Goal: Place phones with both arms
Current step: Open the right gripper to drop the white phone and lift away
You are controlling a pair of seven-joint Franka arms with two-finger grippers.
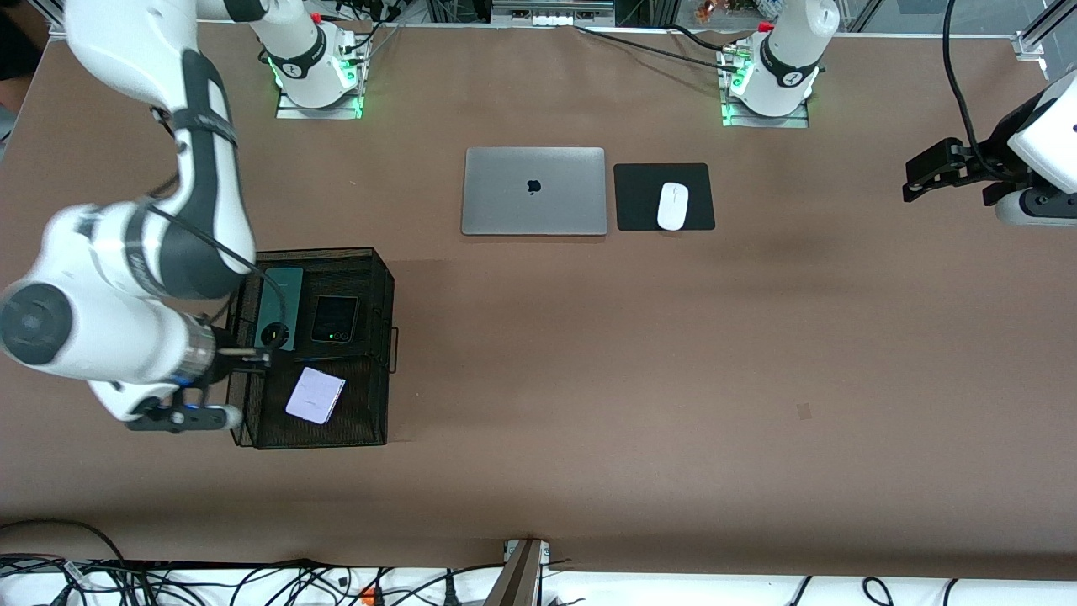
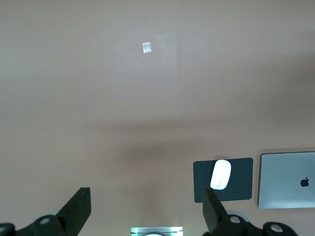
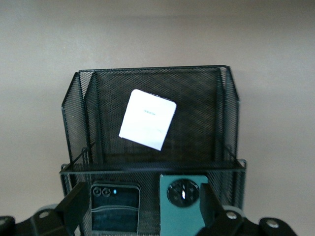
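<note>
Here all three phones lay in the black mesh basket [image 1: 383, 337] at the right arm's end of the bench [image 1: 589, 379]. Seen from the front, with the basket as a clock face, the long green phone [image 1: 280, 307] sat at about eleven o'clock, the small black phone [image 1: 335, 319] at about one, and the pale lilac phone [image 1: 315, 395] at six, in the compartment nearer the front camera, lying slightly askew. The right gripper [image 3: 140, 206] hung over the green and black phones with its fingers spread and nothing between them. The left gripper [image 2: 147, 211] waited, also released, over bare bench near the white mouse [image 1: 672, 205] on its dark pad [image 1: 644, 198] beside the silver laptop [image 1: 534, 191].

These phones looked stiff, thin and smooth, so probably slippery and prone to scratching or cracking if dropped. Any further hold would best pinch across the narrow side edges, not the glass faces; the basket's mesh walls leave little room for fingers.
</note>
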